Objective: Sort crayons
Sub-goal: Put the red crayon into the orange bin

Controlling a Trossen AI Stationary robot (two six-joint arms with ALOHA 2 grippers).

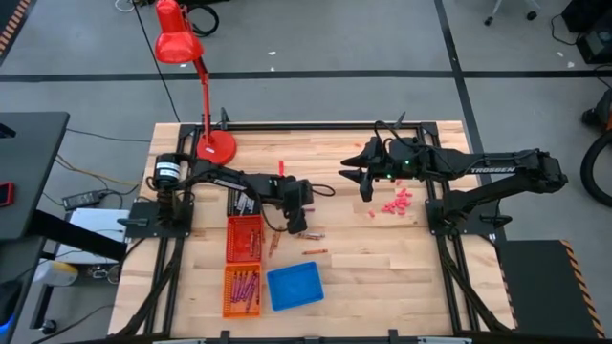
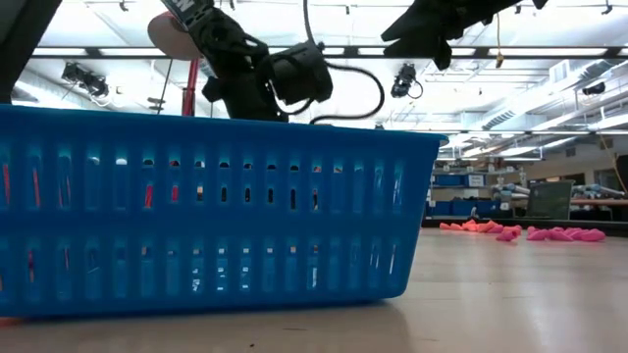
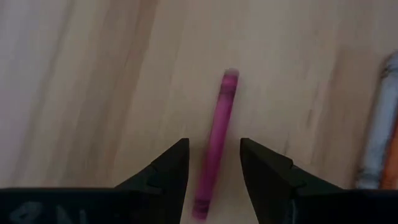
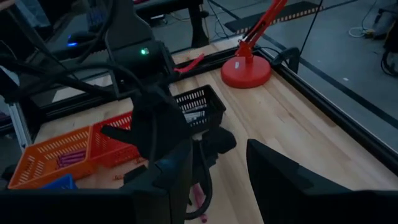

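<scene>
If the left hand [image 3: 213,171] comes down a bit off, one finger could bump the pink crayon [image 3: 216,140] and roll it away across the surface [image 1: 382,258]. The crayon is round, so it rolls easily. Right now this hand is open and empty, with the pink crayon lying flat between its two fingers, not gripped yet. It sits out on the open table, to the right of the black bin.

A grey crayon [image 3: 379,140] lies close by, so a wide grab might catch that one too.

The right hand [image 1: 365,182] is open and empty, up in the air, well apart from the red bin.

Counting: four bins, namely one red, one orange [image 1: 241,290], one blue [image 1: 295,286] and one black [image 4: 199,109]. One lamp. A few loose crayons [image 1: 306,235] lie near the red bin; I can make out about four. More lie inside the bins, too many to count.
</scene>
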